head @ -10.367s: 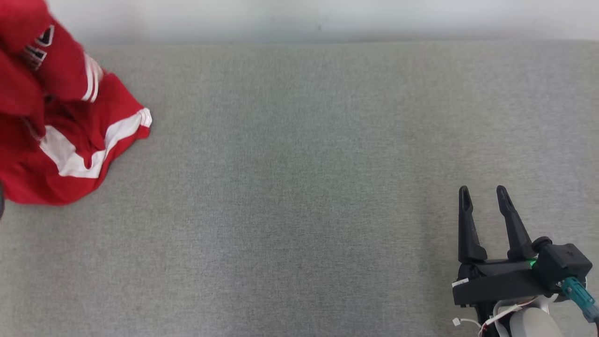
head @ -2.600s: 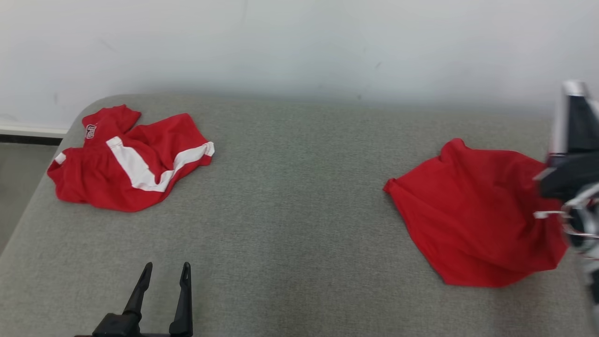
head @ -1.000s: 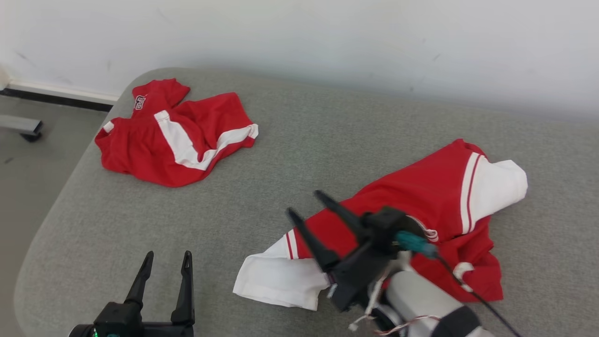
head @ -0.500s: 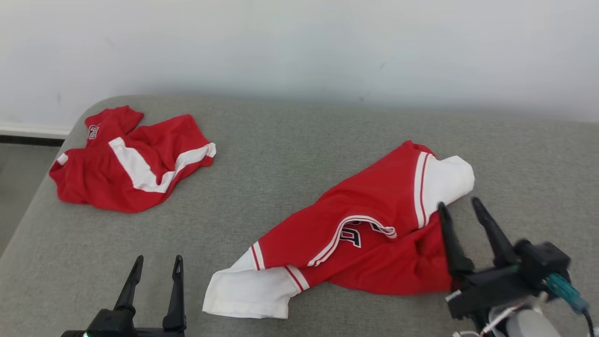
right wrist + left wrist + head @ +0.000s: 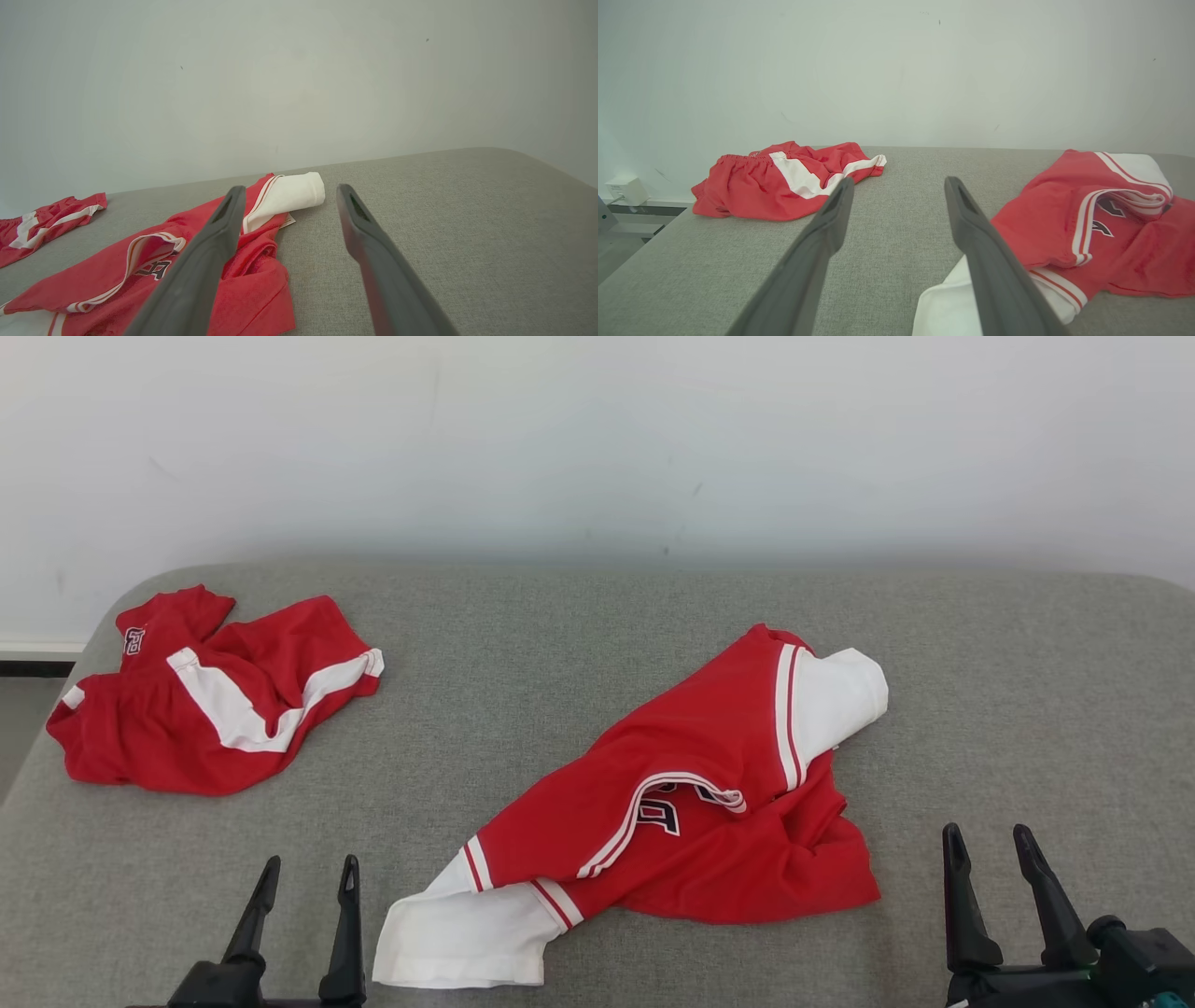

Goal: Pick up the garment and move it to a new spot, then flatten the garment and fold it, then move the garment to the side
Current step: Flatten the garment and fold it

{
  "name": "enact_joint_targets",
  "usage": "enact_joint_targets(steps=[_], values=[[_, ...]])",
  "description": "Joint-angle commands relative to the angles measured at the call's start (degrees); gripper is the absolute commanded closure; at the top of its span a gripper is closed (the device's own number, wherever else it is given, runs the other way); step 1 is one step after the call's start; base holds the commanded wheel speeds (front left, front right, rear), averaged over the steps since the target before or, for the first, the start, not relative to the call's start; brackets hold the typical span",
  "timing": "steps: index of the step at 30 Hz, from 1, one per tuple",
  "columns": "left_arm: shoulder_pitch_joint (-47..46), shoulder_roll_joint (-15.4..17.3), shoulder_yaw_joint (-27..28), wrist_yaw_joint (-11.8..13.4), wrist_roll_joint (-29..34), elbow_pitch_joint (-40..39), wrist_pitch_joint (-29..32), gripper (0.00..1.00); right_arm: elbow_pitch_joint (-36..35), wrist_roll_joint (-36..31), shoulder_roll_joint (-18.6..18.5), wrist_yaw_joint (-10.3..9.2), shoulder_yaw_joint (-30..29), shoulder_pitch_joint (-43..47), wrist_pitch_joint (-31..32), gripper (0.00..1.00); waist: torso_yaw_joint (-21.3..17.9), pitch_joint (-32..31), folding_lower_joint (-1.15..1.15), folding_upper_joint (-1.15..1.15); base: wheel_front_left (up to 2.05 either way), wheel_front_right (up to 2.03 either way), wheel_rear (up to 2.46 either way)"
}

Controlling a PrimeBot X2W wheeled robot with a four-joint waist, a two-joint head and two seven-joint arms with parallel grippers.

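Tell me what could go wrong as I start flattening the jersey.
1. The jersey lies bunched, with folds piled on the side toward the right gripper; a pinch there may catch several layers.
2. Its white sleeve lies close beside the left gripper, so a low sweep could drag it.

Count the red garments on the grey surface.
2. The shorts lie crumpled at the far left; the jersey with white sleeves lies rumpled near the middle. Anything under their folds would be hidden.

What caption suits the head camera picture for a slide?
Crumpled red shirt on grey cushion, red shorts far left; left hand and right hand open, empty.
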Motion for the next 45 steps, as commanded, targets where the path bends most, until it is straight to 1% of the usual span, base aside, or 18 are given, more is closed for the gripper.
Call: enact_joint_targets(steps=[1, 8, 12, 13, 19, 23, 30, 34, 38, 41, 42, 45], values=[[0.7, 0.2, 0.3, 0.2, 0.2, 0.0, -0.2, 0.00, -0.3, -0.5, 0.2, -0.15, -0.3, 0.5, 0.0, 0.00, -0.1, -0.1, 0.01, 0.00, 0.00, 0.00, 0.00], [0.8, 0.4, 0.2, 0.2, 0.7, -0.8, -0.2, 0.00, -0.8, -1.1, 0.9, -0.15, 0.2, 0.6, 0.0, 0.00, -0.7, 0.3, 0.01, 0.00, 0.00, 0.00, 0.00], [-2.4, 1.2, -2.9, 0.1, 0.9, -0.2, -0.2, 0.00, -0.6, -1.1, 0.9, -0.15, 0.8, -0.6, 0.0, 0.00, -1.7, 1.3, 0.01, 0.00, 0.00, 0.00, 0.00], [-4.4, 1.8, -5.1, 0.1, 1.0, 0.2, -0.2, 0.00, -0.5, -1.1, 0.7, -0.15, 0.9, -1.1, 0.0, 0.00, -2.4, 1.9, 0.01, 0.00, 0.00, 0.00, 0.00], [-12.9, 3.2, -11.1, 0.1, -0.2, 3.6, -0.2, 0.00, 0.0, -0.9, 0.7, -0.15, 1.1, -2.7, 0.0, 0.00, -5.8, 4.0, 0.01, 0.00, 0.00, 0.00, 0.00], [-18.6, 4.0, -16.3, 0.1, -1.0, 7.5, -0.2, 0.00, 0.2, -1.0, 1.3, -0.15, 1.2, -3.4, 0.0, 0.00, -8.3, 5.8, 0.01, 0.00, 0.00, 0.00, 0.00], [-27.1, 6.4, -27.5, 0.1, -3.1, 15.5, 0.2, 0.00, 0.1, -0.7, 2.1, -0.15, 0.6, -4.5, 0.0, 0.00, -12.3, 8.8, 0.01, 0.00, 0.00, 0.00, 0.00], [-30.4, 7.7, -33.8, 0.1, -4.5, 19.2, 0.8, 0.00, 0.2, -0.6, 2.5, -0.15, 0.5, -5.0, 0.0, 0.00, -13.8, 10.0, 0.01, 0.00, 0.00, 0.00, 0.00], [-33.4, 8.7, -38.7, 0.1, -6.3, 22.7, 1.0, 0.00, 0.3, -0.4, 2.8, -0.15, 0.3, -5.7, 0.0, 0.00, -14.8, 10.8, 0.01, 0.00, 0.00, 0.00, 0.00], [-35.1, 9.2, -42.2, 0.1, -6.9, 25.2, 1.2, 0.00, 0.3, -0.5, 2.9, -0.15, 0.3, -6.2, 0.0, 0.00, -15.5, 11.1, 0.01, 0.00, 0.00, 0.00, 0.00], [-35.1, 9.2, -42.2, 0.1, -6.9, 25.2, 1.2, 0.00, 0.3, -0.5, 2.9, -0.15, 0.3, -6.2, 0.0, 0.00, -15.5, 11.1, 0.01, 0.00, 0.00, 0.00, 0.00], [-37.2, 9.7, -45.0, 0.1, -7.4, 27.6, 1.1, 0.00, 0.2, -0.4, 3.0, -0.15, 0.3, -6.7, 0.0, 0.00, -16.1, 11.5, 0.01, 0.00, 0.00, 0.00, 0.00]])
